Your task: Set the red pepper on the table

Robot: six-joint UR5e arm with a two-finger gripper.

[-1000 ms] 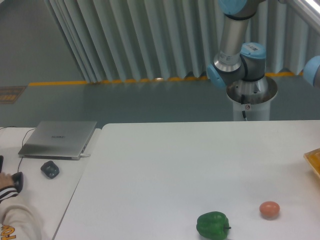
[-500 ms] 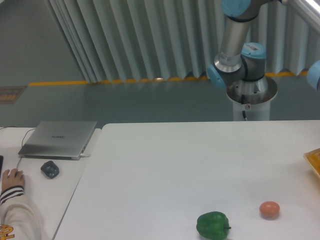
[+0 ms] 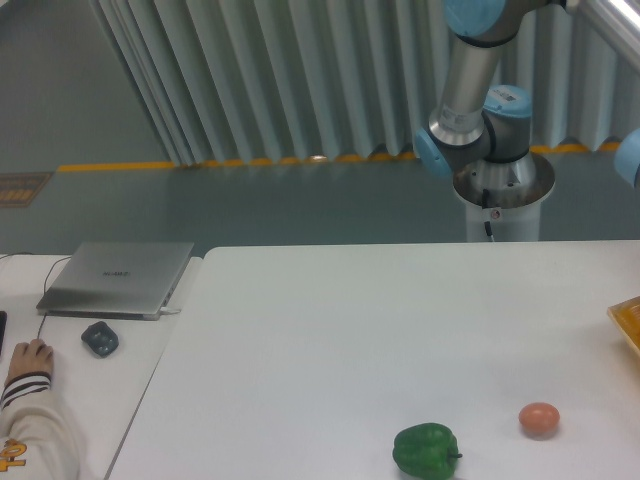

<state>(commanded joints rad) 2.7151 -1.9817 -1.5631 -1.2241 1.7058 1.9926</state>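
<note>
The white bench (image 3: 330, 330) was seen from a fixed camera, with the arm (image 3: 470, 110) rising from its pedestal (image 3: 502, 205) behind the far edge and running out of view at the top – so the jaws were not in view and their state could not be told. The red pepper was not seen anywhere in the picture. A green pepper (image 3: 426, 450) was seen resting near the front edge of the bench, and a small orange-pink fruit (image 3: 539, 419) lay to its right, apart from it. An orange-yellow object (image 3: 628, 320) was cut off by the right edge. On the adjoining desk (image 3: 80, 370) at the left, a closed laptop (image 3: 118, 278) and a dark mouse (image 3: 99, 338) were seen – with a person's hand (image 3: 28, 355) resting just in front.
</note>
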